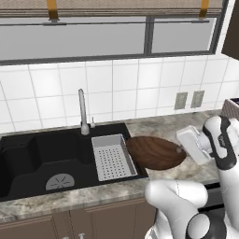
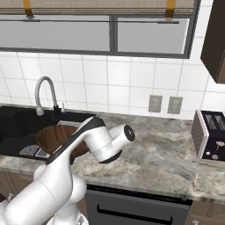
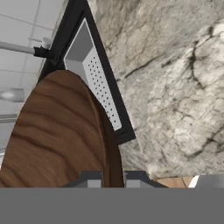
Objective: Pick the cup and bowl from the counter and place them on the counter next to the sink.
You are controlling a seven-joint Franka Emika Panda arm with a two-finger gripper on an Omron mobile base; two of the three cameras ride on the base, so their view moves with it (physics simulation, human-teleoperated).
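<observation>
The dark brown wooden bowl (image 1: 156,151) is tilted at the right edge of the black sink (image 1: 42,154), its left rim reaching over the grey perforated tray (image 1: 112,158). My gripper (image 1: 179,149) is shut on the bowl's right rim. In the hand view the rim of the bowl (image 3: 61,135) passes between the two fingertips of the gripper (image 3: 113,179). From the right base view the bowl (image 2: 55,136) shows partly behind my arm. I cannot tell whether it touches the counter (image 1: 163,123). The cup is out of view.
A chrome faucet (image 1: 82,112) rises behind the sink. Two wall outlets (image 1: 189,99) sit on the tiled backsplash. A dark toaster (image 2: 211,134) stands at the far right of the counter (image 2: 162,154). My own arm (image 2: 96,140) crosses the counter front.
</observation>
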